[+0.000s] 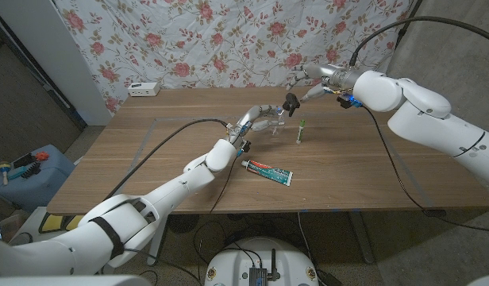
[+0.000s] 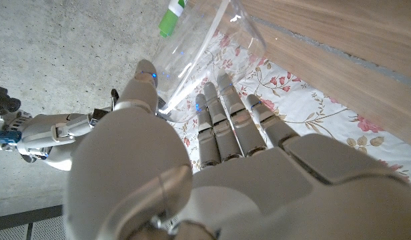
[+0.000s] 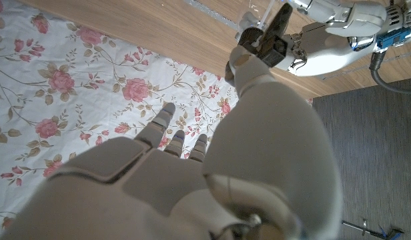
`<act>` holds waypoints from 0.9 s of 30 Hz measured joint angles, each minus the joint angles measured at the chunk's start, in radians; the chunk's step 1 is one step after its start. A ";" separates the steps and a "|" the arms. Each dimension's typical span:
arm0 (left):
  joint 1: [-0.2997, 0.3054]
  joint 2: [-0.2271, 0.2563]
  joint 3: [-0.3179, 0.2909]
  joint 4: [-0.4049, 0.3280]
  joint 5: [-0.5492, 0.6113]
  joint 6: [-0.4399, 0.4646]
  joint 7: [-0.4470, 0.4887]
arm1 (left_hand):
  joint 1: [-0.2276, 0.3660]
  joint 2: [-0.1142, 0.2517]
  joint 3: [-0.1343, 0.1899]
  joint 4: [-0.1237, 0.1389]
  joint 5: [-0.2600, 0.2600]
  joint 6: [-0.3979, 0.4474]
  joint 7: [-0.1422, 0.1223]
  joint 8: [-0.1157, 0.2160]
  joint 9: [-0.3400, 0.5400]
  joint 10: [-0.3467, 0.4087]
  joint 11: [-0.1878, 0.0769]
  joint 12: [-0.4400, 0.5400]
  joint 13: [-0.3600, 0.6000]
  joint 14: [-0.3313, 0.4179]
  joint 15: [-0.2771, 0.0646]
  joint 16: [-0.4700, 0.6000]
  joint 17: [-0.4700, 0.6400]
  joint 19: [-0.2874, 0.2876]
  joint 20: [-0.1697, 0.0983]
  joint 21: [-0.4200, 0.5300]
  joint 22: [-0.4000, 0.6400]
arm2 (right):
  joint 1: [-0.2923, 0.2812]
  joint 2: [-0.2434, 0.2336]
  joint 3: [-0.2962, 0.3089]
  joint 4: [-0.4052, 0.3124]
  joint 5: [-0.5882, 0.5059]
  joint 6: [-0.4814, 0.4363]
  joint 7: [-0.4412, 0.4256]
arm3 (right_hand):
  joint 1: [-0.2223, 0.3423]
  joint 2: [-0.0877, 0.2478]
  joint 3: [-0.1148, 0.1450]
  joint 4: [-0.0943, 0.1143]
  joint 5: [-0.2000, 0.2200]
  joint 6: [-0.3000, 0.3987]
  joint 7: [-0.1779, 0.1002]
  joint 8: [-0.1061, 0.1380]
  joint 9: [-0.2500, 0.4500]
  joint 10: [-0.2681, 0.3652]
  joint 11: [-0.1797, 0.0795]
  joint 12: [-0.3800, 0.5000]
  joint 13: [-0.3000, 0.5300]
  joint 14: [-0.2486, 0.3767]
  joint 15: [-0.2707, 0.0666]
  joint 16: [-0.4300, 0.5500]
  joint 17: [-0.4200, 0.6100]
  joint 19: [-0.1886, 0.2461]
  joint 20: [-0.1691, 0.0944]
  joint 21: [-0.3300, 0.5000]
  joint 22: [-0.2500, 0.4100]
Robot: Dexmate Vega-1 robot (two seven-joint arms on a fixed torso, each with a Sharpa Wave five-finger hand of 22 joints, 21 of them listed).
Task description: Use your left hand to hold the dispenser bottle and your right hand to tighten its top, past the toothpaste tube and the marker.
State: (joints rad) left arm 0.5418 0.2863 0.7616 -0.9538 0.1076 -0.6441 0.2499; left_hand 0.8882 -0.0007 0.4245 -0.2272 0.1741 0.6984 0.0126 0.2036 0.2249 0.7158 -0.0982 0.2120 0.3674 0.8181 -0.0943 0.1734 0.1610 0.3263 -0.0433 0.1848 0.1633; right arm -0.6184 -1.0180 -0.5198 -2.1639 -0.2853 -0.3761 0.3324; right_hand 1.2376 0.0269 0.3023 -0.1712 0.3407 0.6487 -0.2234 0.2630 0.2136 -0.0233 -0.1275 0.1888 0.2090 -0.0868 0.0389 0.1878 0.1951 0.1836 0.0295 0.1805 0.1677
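Note:
The clear dispenser bottle [image 1: 276, 123] stands at the middle back of the table [image 1: 371, 171]. My left hand [image 1: 259, 117] grips it, with the bottle [image 2: 202, 57] between the thumb and the fingers [image 2: 225, 123]. My right hand [image 1: 296, 91] hovers just above and right of the bottle with its fingers apart. Its grey thumb tip [image 3: 262, 43] is close by the bottle's black top [image 3: 248, 21]; contact is unclear. A marker with a green cap [image 1: 302, 130] stands just right of the bottle, and its cap [image 2: 171, 19] shows past the bottle. The toothpaste tube [image 1: 268, 171] lies nearer the front edge.
A white box [image 1: 144, 89] sits at the table's back left edge. Black cables [image 1: 169, 143] run along both arms over the table. A flowered cloth [image 1: 229, 40] hangs behind. A blue crate [image 1: 30, 171] stands on the floor at the left.

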 measured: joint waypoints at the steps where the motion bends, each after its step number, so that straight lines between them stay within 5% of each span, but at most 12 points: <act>1: 0.000 0.000 0.000 -0.001 0.000 0.000 0.000 | 0.000 0.000 0.000 0.000 0.000 0.000 0.000 0.000 0.000 0.000 0.000 0.000 0.001 0.000 0.000 0.000 0.000 0.000 0.000 0.000 0.000 | 0.000 0.000 0.000 0.000 0.000 0.000 0.000 | 0.000 0.000 0.000 0.000 -0.001 0.007 0.000 0.000 0.000 -0.005 -0.005 0.000 -0.002 -0.001 -0.001 0.000 0.000 -0.001 0.001 0.000 0.000; 27: -0.011 -0.005 0.000 0.018 0.000 -0.012 -0.007 | 0.000 0.000 0.000 0.000 -0.002 0.000 0.000 0.000 0.001 0.000 0.000 0.003 0.001 0.000 0.000 0.000 0.000 0.000 0.000 0.000 0.000 | 0.039 0.019 -0.037 0.028 -0.014 -0.019 0.058 | 0.010 0.010 -0.004 0.004 -0.012 0.039 0.004 0.000 -0.009 -0.016 -0.008 0.000 -0.005 -0.014 0.004 0.000 0.000 -0.007 -0.004 0.000 0.000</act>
State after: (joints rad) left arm 0.5312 0.2809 0.7621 -0.9361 0.1080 -0.6560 0.2428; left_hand 0.8882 -0.0007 0.4245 -0.2272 0.1724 0.6985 0.0126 0.2040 0.2257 0.7159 -0.0981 0.2148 0.3683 0.8181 -0.0943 0.1734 0.1610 0.3265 -0.0432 0.1848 0.1633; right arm -0.5792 -0.9989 -0.5571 -2.1359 -0.2994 -0.3948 0.3907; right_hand 1.2473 0.0366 0.2978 -0.1667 0.3288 0.6879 -0.2197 0.2630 0.2043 -0.0397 -0.1357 0.1888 0.2045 -0.1008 0.0428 0.1879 0.1953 0.1768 0.0257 0.1806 0.1678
